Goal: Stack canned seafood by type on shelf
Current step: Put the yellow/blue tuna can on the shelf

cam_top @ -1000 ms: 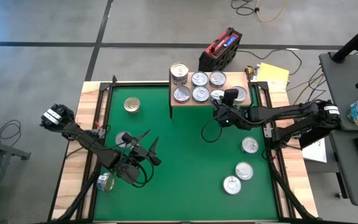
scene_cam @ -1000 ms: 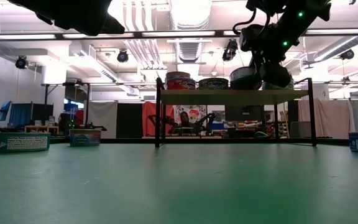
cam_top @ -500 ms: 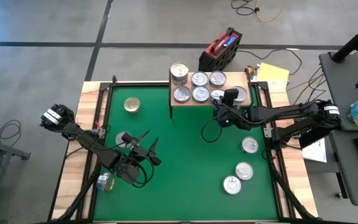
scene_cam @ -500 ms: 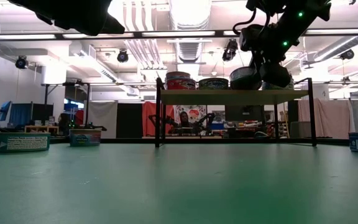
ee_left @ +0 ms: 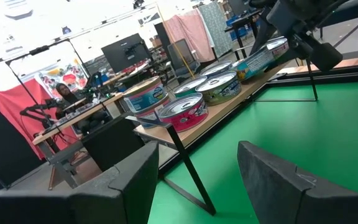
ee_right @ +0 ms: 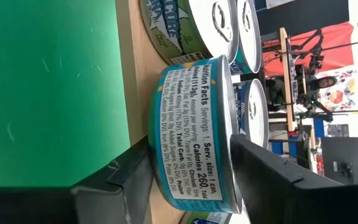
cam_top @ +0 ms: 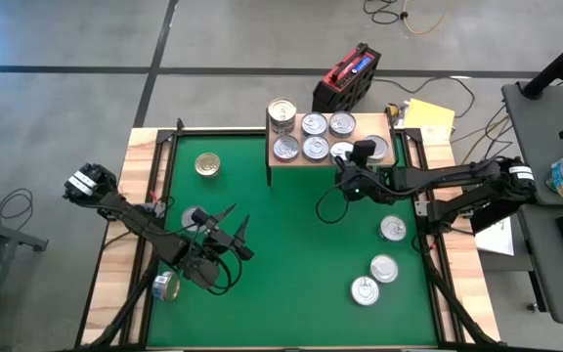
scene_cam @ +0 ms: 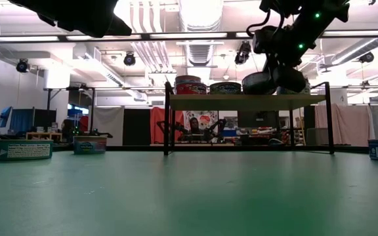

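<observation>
Right tool (cam_top: 348, 166) at front edge of shelf (cam_top: 280, 163), fingers opening around teal-labelled tin (ee_right: 194, 134) resting on shelf board near edge; risk: release or pull-back nudges tin off edge, or bumps neighbouring tins (cam_top: 301, 137); left tool (cam_top: 228, 227) spread wide, idle over bench (cam_top: 291, 264).

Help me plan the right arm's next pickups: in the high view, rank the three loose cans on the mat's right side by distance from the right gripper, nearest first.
From the right gripper at the shelf's front edge:
1. Upper can, by the mat's right border.
2. Middle can, nearer the front.
3. Lowest can, just left of the middle one, farthest.
</observation>
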Motion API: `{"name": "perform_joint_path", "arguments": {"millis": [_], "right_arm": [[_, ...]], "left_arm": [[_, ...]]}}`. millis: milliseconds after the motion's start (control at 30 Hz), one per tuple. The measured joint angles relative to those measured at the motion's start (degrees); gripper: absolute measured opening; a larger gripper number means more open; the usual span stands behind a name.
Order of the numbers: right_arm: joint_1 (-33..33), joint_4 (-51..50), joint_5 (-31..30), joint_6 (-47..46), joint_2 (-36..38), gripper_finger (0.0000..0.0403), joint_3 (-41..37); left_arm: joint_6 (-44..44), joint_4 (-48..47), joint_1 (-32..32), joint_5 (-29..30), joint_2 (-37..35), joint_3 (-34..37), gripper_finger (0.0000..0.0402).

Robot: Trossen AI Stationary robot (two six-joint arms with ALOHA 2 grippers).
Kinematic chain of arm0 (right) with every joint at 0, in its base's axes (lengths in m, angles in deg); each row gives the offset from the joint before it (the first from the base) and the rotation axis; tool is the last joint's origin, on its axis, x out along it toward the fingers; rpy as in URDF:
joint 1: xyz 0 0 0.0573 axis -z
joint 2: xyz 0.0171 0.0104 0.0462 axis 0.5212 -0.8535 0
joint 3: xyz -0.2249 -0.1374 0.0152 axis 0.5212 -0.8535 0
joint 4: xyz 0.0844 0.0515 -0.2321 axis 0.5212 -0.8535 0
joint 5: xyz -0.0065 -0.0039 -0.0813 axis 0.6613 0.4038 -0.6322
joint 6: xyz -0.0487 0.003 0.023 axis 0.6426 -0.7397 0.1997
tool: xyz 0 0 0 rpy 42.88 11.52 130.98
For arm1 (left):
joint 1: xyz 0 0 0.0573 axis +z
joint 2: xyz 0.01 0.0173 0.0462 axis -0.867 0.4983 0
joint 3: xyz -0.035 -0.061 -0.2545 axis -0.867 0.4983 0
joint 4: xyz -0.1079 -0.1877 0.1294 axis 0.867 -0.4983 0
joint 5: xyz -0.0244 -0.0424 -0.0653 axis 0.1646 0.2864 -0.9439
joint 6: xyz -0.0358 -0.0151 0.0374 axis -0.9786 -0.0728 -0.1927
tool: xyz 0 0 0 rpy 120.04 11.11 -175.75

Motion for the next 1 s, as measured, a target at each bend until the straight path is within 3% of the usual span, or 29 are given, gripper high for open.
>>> {"name": "perform_joint_path", "arguments": {"millis": [567,1000], "right_arm": [[0.0,-0.7,-0.4,-6.6,0.0,0.0295,1.4],[0.0,-8.6,2.4,-14.5,0.0,0.0325,4.0]], "left_arm": [[0.0,0.0,0.0,0.0,0.0,0.0,0.0203],[-0.1,0.0,0.0,-0.8,0.0,0.0,0.0203]]}}
